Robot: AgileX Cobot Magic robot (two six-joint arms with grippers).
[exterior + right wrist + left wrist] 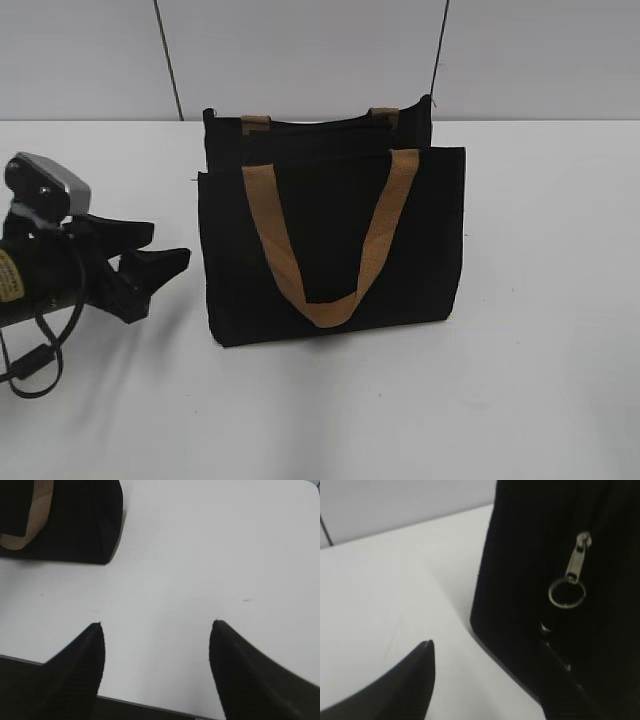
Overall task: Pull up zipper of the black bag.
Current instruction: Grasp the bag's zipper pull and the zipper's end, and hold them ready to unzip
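The black bag (330, 240) stands upright on the white table, its tan strap handle (330, 235) hanging down its front. Its zipper shows only in the left wrist view, as a silver pull with a ring (572, 575) on the bag's side panel (530, 580). My left gripper (150, 262) is open and empty just left of the bag, fingertips near its lower left side; in the left wrist view (485, 645) one finger lies in front of the dark fabric. My right gripper (157, 625) is open and empty over bare table, with the bag's corner (75, 525) at upper left.
The white table (540, 330) spreads to the right of and in front of the bag. A grey panelled wall (320, 50) stands behind it. The table's front edge (150, 702) shows under my right gripper. A black cable (40, 350) loops below my left arm.
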